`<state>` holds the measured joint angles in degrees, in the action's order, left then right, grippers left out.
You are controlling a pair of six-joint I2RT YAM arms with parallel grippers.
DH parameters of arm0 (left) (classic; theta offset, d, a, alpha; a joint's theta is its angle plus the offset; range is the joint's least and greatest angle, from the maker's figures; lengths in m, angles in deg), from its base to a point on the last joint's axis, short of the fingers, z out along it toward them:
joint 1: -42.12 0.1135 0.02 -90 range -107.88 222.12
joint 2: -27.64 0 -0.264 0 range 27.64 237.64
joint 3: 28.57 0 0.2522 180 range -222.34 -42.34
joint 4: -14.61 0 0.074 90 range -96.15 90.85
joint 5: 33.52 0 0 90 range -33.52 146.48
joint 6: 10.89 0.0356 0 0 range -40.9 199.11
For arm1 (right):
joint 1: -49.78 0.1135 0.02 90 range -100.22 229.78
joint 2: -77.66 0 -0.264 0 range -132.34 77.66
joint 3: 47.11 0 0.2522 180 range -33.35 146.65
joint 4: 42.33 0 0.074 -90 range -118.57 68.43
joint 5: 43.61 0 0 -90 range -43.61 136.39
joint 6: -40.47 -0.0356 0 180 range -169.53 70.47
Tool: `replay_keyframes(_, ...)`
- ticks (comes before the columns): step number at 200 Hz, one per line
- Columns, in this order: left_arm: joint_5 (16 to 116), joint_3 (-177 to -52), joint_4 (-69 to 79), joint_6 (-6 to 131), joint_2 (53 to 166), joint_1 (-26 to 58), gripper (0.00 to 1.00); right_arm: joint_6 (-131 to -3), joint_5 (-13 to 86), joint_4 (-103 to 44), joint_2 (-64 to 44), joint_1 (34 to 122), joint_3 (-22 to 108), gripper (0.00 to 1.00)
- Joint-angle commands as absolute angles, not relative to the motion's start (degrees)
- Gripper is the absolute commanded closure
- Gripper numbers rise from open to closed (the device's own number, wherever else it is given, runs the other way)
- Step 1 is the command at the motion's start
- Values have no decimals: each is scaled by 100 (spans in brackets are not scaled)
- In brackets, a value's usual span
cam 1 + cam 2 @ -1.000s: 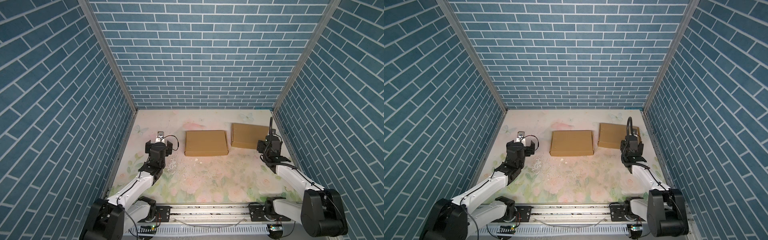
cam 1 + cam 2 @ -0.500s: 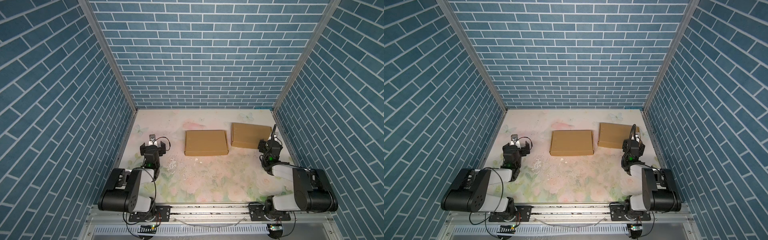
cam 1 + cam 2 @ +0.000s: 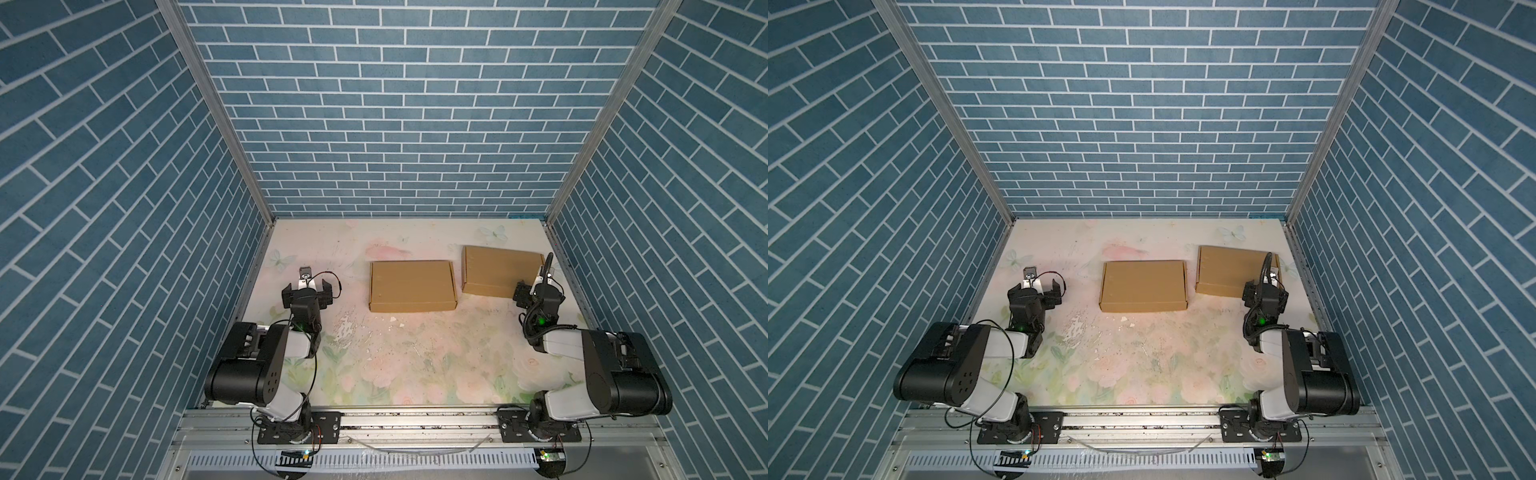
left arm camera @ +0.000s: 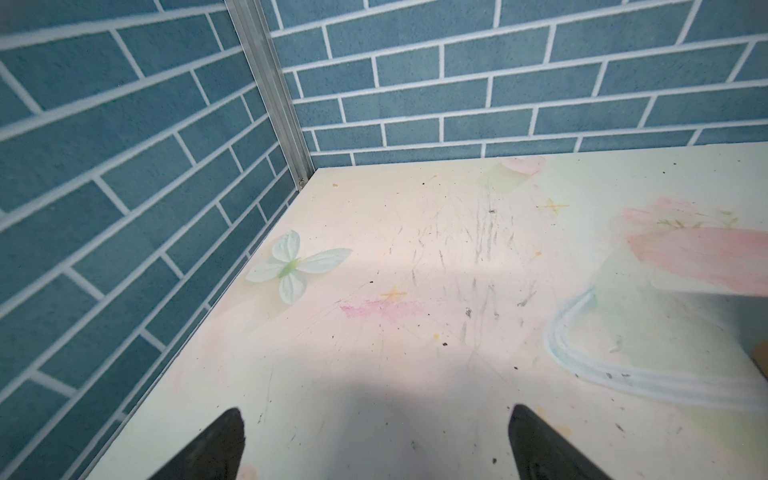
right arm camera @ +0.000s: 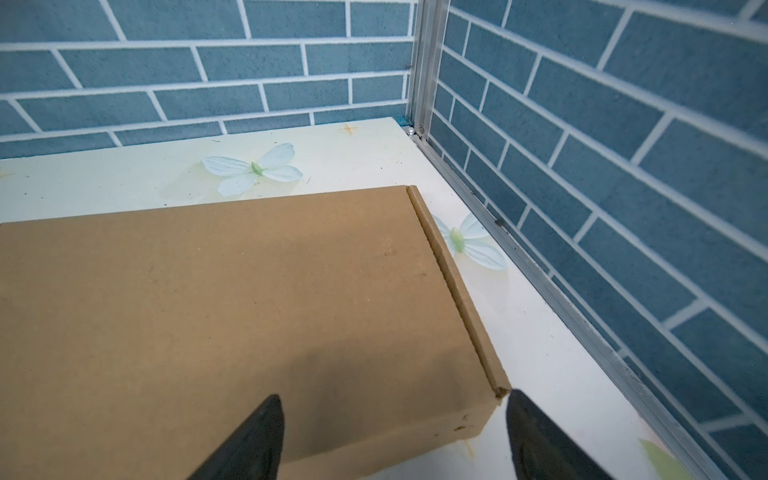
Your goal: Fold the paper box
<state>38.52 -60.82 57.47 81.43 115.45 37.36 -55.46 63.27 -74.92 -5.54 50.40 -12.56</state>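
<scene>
Two brown paper boxes lie closed and flat on the floral table. One box [image 3: 411,286] [image 3: 1144,286] is in the middle, the other box [image 3: 496,272] [image 3: 1233,272] [image 5: 249,311] at the right near the side wall. My right gripper [image 3: 537,287] [image 3: 1264,291] [image 5: 392,401] hangs open just over that right box's near corner, holding nothing. My left gripper [image 3: 307,286] [image 3: 1034,289] [image 4: 376,415] stands wide open over bare table, well left of the middle box. Both arms are folded back near their bases.
Blue brick walls [image 3: 395,124] close the table on three sides, with metal rails [image 5: 540,274] along the floor edges. The right box sits close to the right wall. Small white crumbs [image 3: 392,319] lie in front of the middle box.
Both arms have folded back toward their bases at the front rail. The grippers stayed roughly where they were, the left one drifting slightly left. The right jaws have widened a little.
</scene>
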Motion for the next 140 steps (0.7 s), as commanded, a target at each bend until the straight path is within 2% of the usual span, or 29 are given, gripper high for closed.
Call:
replay_keyframes(1,3784,-6240,5499,8104,11553,3764,0,-5476,6055,-7726,-601,4950,-1237,17)
replay_keyframes(36,3787,-6299,5410,8109,11557,3766,0,-5449,5677,-8043,-692,4864,-1386,17)
replay_keyframes(56,3782,-6293,5419,8107,11560,3766,1,-5405,5576,-8916,-1083,4846,-1617,17)
replay_keyframes(64,3790,-6289,5420,8104,11553,3764,0,-5444,5595,-8537,-935,4842,-1558,17)
replay_keyframes(114,3785,-6290,5419,8117,11556,3764,0,-5434,5587,-8383,-993,4829,-1416,17)
replay_keyframes(130,3778,-6286,5422,8115,11558,3764,1,-5441,5618,-8192,-1002,4828,-1322,12)
replay_keyframes(136,3791,-6289,5419,8113,11556,3764,0,-5463,5631,-8103,-1010,4830,-1266,2)
replay_keyframes(140,3785,-6287,5420,8113,11556,3764,0,-5463,5632,-8073,-1022,4829,-1237,1)
